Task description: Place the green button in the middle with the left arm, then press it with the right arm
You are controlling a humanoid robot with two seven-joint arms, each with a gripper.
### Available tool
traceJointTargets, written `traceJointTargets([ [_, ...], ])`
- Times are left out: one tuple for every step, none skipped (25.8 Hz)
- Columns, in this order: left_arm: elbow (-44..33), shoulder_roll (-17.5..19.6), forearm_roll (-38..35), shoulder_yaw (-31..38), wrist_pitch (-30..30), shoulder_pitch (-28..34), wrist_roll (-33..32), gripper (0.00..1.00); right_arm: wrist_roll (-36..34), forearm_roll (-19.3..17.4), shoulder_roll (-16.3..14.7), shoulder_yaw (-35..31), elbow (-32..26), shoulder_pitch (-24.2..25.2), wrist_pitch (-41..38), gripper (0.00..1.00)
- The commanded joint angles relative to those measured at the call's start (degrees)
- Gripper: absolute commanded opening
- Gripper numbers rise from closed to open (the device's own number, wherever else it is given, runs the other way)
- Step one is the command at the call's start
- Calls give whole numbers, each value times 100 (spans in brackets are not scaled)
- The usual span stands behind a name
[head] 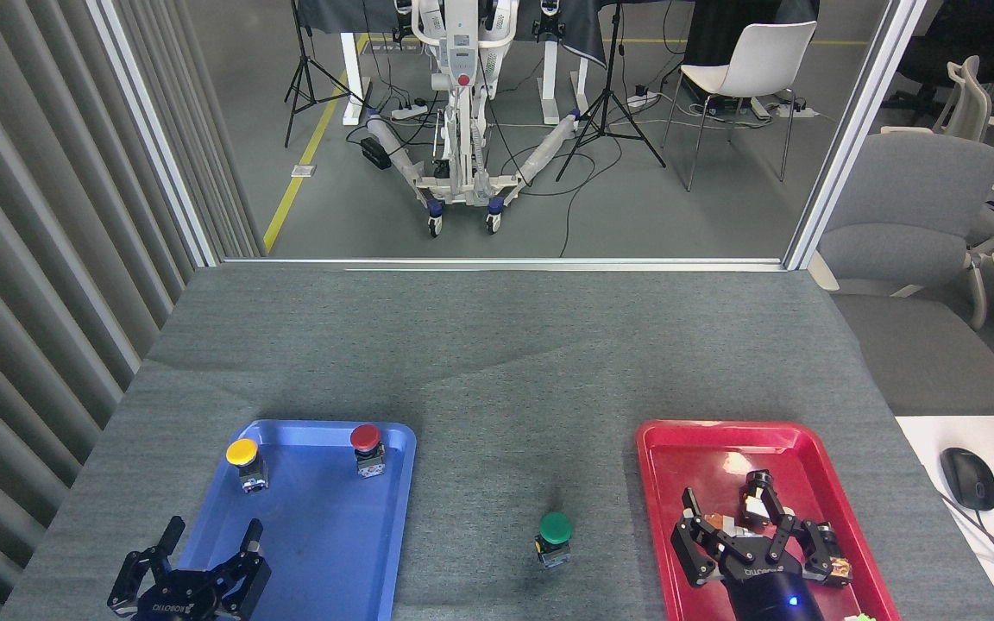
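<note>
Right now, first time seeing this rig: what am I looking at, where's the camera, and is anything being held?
This is one view from a humanoid robot's own head, looking forward and down at a grey fabric-covered table.

The two black two-finger claws at the bottom are its grippers: the left gripper over the near end of the blue plastic tray, and the right gripper above the red plastic tray. Both are open and hold nothing.

The small green-capped push button stands alone on the bare strip between the trays. A yellow-capped button and a red-capped button stand in the blue tray. Small parts lie in the red one.
</note>
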Motion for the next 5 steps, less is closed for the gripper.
traceJointTargets([
  [-22, -7, 0, -58, -43, 0, 17, 99, 23, 22, -6, 8, -28, 18, 61, 100],
  [-39, -7, 0, -102, -43, 0, 17, 99, 23, 14, -15, 8, -28, 18, 61, 100],
  [-39, -7, 0, -111, -43, 0, 26, 99, 14, 14, -24, 8, -37, 18, 52, 100],
  [-31, -7, 0, -111, -43, 0, 17, 99, 5, 14, -32, 8, -37, 18, 52, 100],
  [-13, -15, 0, -111, -52, -17, 8, 99, 5, 14, -32, 8, -37, 27, 43, 100],
])
